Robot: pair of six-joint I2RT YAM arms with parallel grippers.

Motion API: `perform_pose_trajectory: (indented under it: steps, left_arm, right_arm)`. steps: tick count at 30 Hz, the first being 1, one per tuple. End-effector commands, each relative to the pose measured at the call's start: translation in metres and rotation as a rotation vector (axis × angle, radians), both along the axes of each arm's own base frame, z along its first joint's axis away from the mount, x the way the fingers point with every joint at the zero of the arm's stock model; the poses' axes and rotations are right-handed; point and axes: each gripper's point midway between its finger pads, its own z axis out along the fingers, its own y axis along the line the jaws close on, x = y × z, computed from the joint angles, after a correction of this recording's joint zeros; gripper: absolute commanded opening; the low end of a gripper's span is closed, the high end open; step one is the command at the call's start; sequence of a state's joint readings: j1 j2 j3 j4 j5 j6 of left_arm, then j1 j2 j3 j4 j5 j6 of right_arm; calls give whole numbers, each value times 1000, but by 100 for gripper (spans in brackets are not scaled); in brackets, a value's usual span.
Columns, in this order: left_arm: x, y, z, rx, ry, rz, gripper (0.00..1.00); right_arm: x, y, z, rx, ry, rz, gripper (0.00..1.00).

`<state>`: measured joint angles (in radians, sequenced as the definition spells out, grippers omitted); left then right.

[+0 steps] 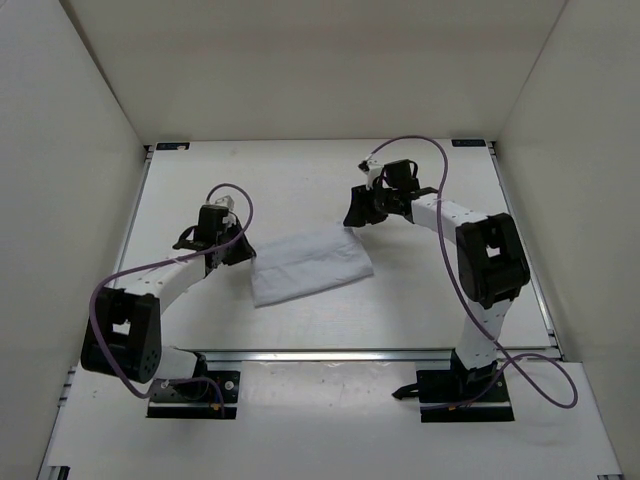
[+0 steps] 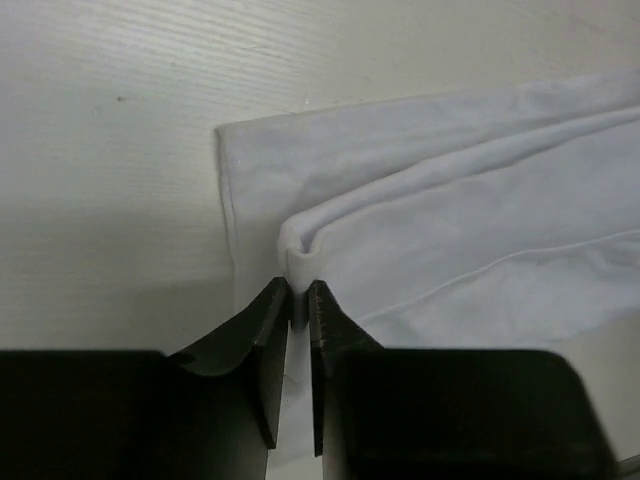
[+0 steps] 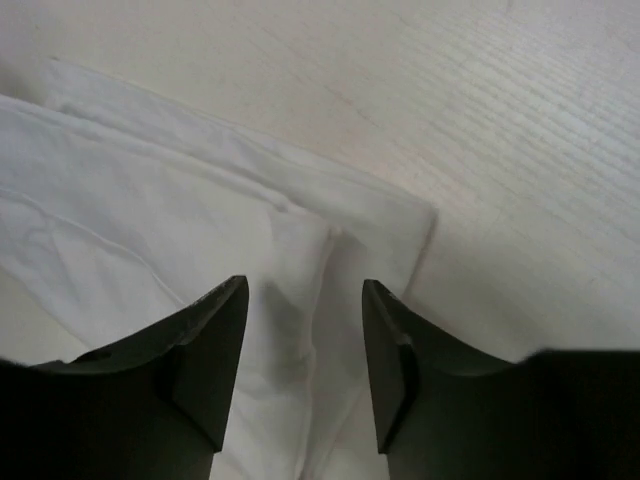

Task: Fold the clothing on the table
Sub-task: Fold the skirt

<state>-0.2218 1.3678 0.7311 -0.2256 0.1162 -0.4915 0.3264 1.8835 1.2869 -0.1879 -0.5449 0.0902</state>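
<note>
- Top view: clothing [image 1: 310, 262] lies folded into a compact, rumpled rectangle near ctr of table [image 1: 300, 180]. Its long axis is tilted, right end farther from the arm bases than left end.
- Top view: left gripper [image 1: 238, 252] sits at the cloth's left short edge. Right gripper [image 1: 352, 215] is at the far right corner. Arms reach in from either side; jaw state not readable from up here.
- Left wrist view: left gripper [image 2: 298, 290] has its fingers [image 2: 262, 340] almost together, only a thin slit btwn them. A raised fold of clothing [image 2: 450, 210] runs right up to the tips, w/ its rounded end at the slit. Can't tell if fabric is pinched or just touching. Bare table [image 2: 120, 150] shows left of and beyond the hem.
- Right wrist view: right gripper [image 3: 304, 285] is released, jaws clearly apart, nothing btwn them. They hang over a layered corner of clothing [image 3: 150, 200]. Stacked edges step out toward bare table [image 3: 500, 120] at right.
</note>
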Motion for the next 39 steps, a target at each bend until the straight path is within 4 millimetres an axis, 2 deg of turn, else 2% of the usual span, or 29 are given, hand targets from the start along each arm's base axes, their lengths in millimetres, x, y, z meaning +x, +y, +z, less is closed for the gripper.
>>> perform_pose_trajectory:
  steps: [1,2,3,4,5,7,8,10,11,13,15,16,18,19,20,21,23,24,25,26,30,35,37,39]
  left_arm:
    - [9,16,-3,14,-2,85,29]
    - [14,19,1,5,-12,93,58]
    - [12,18,1,8,-7,91,89]
    - [15,19,4,14,-13,89,98]
    - [21,19,12,17,-40,82,99]
    - [24,16,24,11,-67,50,99]
    - [25,19,27,14,-71,50,98]
    - [25,15,40,-7,-98,42,89]
    - [20,12,41,-9,-100,23,80]
    - [10,-3,41,-27,-86,-9,72]
    - [-3,-6,29,-3,-56,-8,71]
    - [-10,-6,22,-3,-33,-4,68]
    - [-23,-10,11,-18,6,-10,57]
    - [-28,-10,5,-37,26,3,53]
    - [-34,-10,2,-43,34,14,40]
    - [-38,-10,-1,-43,43,17,35]
    - [-37,-5,-1,-35,30,42,18]
    - [-44,-5,-9,-23,57,33,14]
    - [-40,-7,-7,-26,50,38,8]
    - [-43,-5,-10,-15,60,43,3]
    - [-47,-5,-18,-11,71,55,0]
    - [-48,-5,-25,-4,69,71,0]
    - [-46,2,-30,16,72,95,0]
    - [-47,1,-31,20,77,93,0]
  right_arm:
    - [27,1,6,46,-55,-16,52]
    - [30,-2,6,50,-43,-25,60]
    - [32,-6,7,50,-39,-36,63]
    - [36,-8,13,47,-59,-44,70]
    - [38,-13,13,25,-67,-61,80]
    - [37,-20,26,-10,-97,-77,96]
    - [37,-23,28,-29,-107,-85,99]
    - [25,-29,34,-44,-108,-70,99]
    - [13,-28,25,-52,-88,-47,99]
    - [-5,-32,18,-63,-66,-43,99]
    - [-28,-37,-2,-68,-6,-39,98]
    - [-32,-37,1,-48,-11,-34,96]
    - [-46,-39,-10,-33,22,-42,94]
    - [-48,-36,-11,-21,21,-32,94]
    - [-51,-37,-16,-22,39,-35,92]
    - [-51,-37,-17,-15,49,-34,91]
    - [-53,-34,-27,-13,71,-18,89]
    - [-51,-31,-28,-7,73,-10,89]
    - [-48,-29,-25,-9,60,-6,88]
    - [-48,-28,-31,-19,70,1,86]
    - [-45,-16,-41,-35,110,28,78]
    - [-43,-13,-55,-60,151,29,73]
    - [-44,-13,-61,-71,162,32,71]
    - [-42,-13,-63,-80,168,30,60]
